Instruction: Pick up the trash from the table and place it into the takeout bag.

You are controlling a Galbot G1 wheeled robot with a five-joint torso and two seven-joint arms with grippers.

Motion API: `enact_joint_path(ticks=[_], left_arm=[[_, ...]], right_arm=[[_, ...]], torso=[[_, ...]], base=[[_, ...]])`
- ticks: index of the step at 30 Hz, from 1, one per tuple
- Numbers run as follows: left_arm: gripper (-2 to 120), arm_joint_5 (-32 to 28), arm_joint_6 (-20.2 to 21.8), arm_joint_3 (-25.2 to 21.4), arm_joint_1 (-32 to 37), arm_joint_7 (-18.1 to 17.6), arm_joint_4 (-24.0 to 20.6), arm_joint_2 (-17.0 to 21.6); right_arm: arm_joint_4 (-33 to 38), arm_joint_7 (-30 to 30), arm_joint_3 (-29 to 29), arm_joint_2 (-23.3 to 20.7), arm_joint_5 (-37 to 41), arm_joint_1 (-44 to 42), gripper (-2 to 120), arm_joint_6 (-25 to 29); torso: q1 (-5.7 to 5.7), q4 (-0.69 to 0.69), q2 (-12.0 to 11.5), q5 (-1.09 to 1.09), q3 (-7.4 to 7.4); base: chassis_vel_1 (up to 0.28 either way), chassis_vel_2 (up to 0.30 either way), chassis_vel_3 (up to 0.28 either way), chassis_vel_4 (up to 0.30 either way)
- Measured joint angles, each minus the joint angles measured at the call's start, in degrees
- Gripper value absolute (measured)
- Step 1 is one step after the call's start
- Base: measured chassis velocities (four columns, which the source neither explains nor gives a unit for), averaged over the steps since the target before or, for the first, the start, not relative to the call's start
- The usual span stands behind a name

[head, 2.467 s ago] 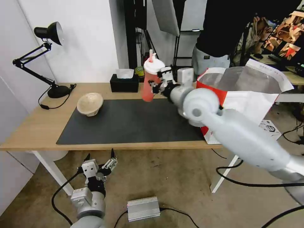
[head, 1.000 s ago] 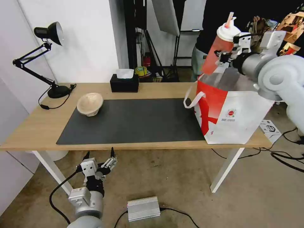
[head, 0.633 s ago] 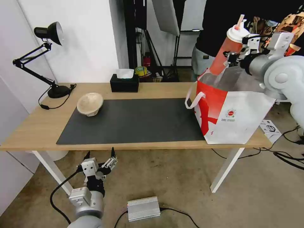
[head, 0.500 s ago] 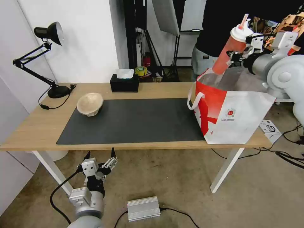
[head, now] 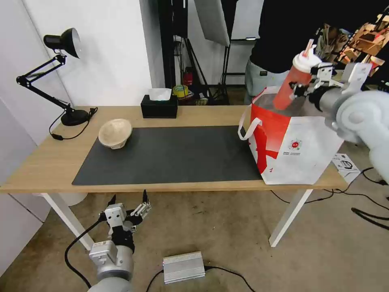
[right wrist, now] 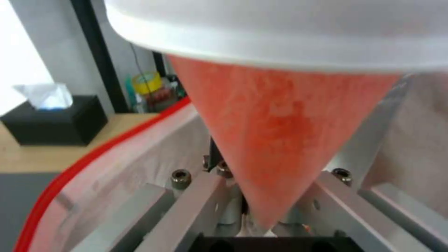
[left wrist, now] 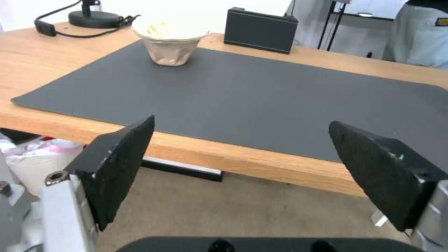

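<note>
My right gripper (head: 304, 84) is shut on the red drink cup (head: 288, 86), which has a white dome lid and a straw. It holds the cup tilted, its lower end dipping into the open mouth of the takeout bag (head: 302, 148) at the right end of the table (head: 44, 162). The right wrist view looks along the cup (right wrist: 280, 126) into the bag's foil lining and red rim (right wrist: 84, 157). A beige pulp bowl (head: 115, 133) (left wrist: 170, 42) stands at the mat's far left corner. My left gripper (head: 127, 202) (left wrist: 243, 168) hangs open below the table's front edge.
A dark grey mat (head: 170, 156) covers the table's middle. A black tissue box (head: 159, 106) sits at the back edge and a black desk lamp (head: 60, 44) at the far left. A person in black stands behind the bag. A silver box (head: 183, 266) lies on the floor.
My right arm has carried the cup from above the mat to the right, up over the bag, and has now lowered it into the bag's mouth. The left arm has not moved.
</note>
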Motion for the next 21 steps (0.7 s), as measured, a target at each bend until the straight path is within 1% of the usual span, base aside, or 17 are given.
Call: enact_joint_path(ticks=[9, 15, 17, 18, 21], left_arm=[[100, 0.0, 0.0, -0.04, 0.13, 0.0, -0.11, 0.13], [100, 0.0, 0.0, 0.21, 0.06, 0.0, -0.13, 0.03], [100, 0.03, -0.01, 0.43, 0.02, 0.0, -0.08, -0.1], [100, 0.03, -0.01, 0.43, 0.02, 0.0, -0.08, -0.1], [100, 0.13, -0.02, 0.74, -0.08, 0.0, 0.13, -0.21]], right_arm=[[0.55, 0.21, 0.23, 0.46, -1.29, -1.63, 3, 0.08], [1.52, 0.43, -0.15, -0.85, -1.32, -1.44, 3, -0.39], [2.3, 0.58, -0.24, -1.97, -1.27, -1.15, 3, -2.53], [2.3, 0.58, -0.24, -1.97, -1.27, -1.15, 3, -2.53], [3.52, 2.06, -1.3, -4.19, -0.21, 1.51, 3, -8.31]], torso=[[0.0, 0.0, 0.0, 0.0, 0.0], [0.0, 0.0, 0.0, 0.0, 0.0], [0.0, 0.0, 0.0, 0.0, 0.0], [0.0, 0.0, 0.0, 0.0, 0.0], [0.0, 0.0, 0.0, 0.01, 0.0]], base=[[0.0, 0.0, 0.0, 0.0], [0.0, 0.0, 0.0, 0.0], [0.0, 0.0, 0.0, 0.0], [0.0, 0.0, 0.0, 0.0], [0.0, 0.0, 0.0, 0.0]])
